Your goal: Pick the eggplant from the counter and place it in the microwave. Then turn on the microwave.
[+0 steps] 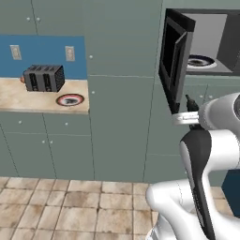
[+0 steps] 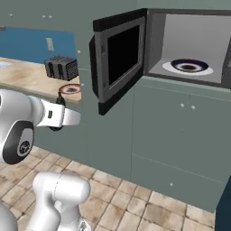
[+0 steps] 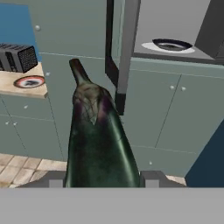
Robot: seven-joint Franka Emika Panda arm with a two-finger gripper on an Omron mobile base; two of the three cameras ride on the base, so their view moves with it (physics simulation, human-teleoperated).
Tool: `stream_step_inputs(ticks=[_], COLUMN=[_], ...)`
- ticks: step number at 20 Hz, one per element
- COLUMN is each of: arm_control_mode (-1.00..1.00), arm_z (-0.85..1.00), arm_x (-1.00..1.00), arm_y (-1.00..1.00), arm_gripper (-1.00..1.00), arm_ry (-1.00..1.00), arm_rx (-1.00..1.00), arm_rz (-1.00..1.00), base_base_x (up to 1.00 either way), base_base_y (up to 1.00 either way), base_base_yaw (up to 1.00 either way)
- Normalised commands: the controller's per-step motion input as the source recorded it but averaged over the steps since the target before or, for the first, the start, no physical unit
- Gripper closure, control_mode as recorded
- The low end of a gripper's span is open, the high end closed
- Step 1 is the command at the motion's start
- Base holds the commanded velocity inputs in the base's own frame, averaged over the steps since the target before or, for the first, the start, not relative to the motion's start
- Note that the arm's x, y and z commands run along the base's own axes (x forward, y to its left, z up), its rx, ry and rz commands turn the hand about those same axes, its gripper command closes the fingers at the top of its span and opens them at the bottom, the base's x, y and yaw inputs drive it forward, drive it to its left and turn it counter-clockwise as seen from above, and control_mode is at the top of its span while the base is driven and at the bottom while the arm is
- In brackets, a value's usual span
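We find the eggplant [image 3: 98,140] clamped between the two fingers of the gripper [image 3: 103,178], one finger pad [image 3: 56,179] against each flank, so the jaws are closed on it. In the hand view it stands lengthwise away from the camera: a long, glossy body, dark purple to near black with a greenish sheen, capped by a paler mottled calyx and a curved brown-green stem at the far end. It is off the counter [image 1: 28,101] and held in the air in front of the grey-green cabinet fronts [image 2: 180,135], below and to the left of the microwave [image 2: 180,40].

We note the microwave door [image 2: 119,58] stands swung open to the left, its dark window facing outward. Inside the grey cavity lies a white turntable plate [image 2: 188,66] with a separate dark-rimmed dish on it.

On the counter we record a grey slotted toaster [image 1: 44,77] against the blue backsplash [image 1: 47,49], and just in front of it a small round plate [image 1: 70,99] with a red rim. The floor [image 1: 70,206] is beige tile.
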Motion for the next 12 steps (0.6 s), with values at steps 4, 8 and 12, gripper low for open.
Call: stream_step_inputs(ticks=[4, 8, 12], arm_control_mode=[1.0, 1.0, 1.0], arm_z=[0.0, 0.0, 0.0], arm_x=[0.0, 0.0, 0.0], arm_y=[0.0, 0.0, 0.0], arm_gripper=[1.0, 1.0, 1.0], arm_ry=[0.0, 0.0, 0.0], arm_rx=[0.0, 0.0, 0.0], arm_rz=[0.0, 0.0, 0.0], base_base_x=[-0.19, -0.12, -0.02], base_base_y=[-0.51, -0.49, -0.48], base_base_yaw=[0.07, 0.06, 0.05])
